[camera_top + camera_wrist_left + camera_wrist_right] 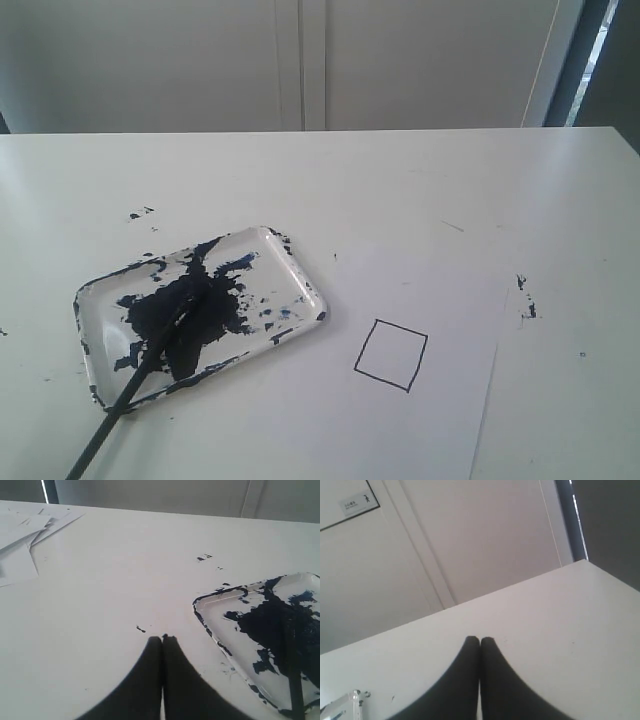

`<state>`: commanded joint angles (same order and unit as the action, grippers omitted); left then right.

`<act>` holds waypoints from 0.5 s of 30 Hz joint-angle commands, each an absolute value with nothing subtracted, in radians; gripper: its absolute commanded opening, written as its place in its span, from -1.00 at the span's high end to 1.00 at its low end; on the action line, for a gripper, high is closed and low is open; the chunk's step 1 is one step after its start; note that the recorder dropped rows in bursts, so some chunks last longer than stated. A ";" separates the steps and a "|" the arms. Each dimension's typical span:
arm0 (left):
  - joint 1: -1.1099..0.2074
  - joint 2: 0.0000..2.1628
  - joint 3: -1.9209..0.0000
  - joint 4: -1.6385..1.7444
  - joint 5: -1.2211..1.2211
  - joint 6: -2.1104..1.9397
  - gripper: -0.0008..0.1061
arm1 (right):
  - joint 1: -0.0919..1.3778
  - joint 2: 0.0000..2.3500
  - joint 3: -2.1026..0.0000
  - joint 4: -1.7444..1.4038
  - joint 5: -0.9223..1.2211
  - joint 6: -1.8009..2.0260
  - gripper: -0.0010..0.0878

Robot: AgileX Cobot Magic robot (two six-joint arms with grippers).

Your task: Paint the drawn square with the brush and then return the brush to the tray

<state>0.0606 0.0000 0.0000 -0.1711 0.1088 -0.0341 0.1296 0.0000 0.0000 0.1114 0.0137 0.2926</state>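
both left gripper (162, 638) and right gripper (480, 639) are pressed together, empty; brush (150, 362) is laid across tray (98, 325), near left gripper.

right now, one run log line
brush tip in tray, handle over rim | square unpainted | left gripper jaws shut, empty | right gripper jaws shut, empty

Backdrop: white table against pale panelled wall

Matte white table (330, 170) spans the full view. Behind it stand pale wall panels (150, 60) split by a vertical seam (312, 60) – a narrow, bright window strip (599, 45) at far right admits daylight.
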 joint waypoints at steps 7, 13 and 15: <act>0.061 0.000 0.000 -0.183 0.021 -0.094 0.99 | 0.130 0.000 0.000 0.115 -0.055 0.340 0.98; 0.061 0.000 0.000 -0.185 0.029 -0.189 0.99 | 0.130 0.000 0.000 0.122 -0.080 0.372 0.98; 0.061 0.000 0.000 -0.185 0.021 -0.233 0.99 | 0.130 0.000 0.000 0.124 -0.083 0.372 0.98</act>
<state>0.0606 0.0000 0.0000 -0.1849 0.0212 -0.2331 0.1296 0.0000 0.0000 0.1242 -0.0828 0.3719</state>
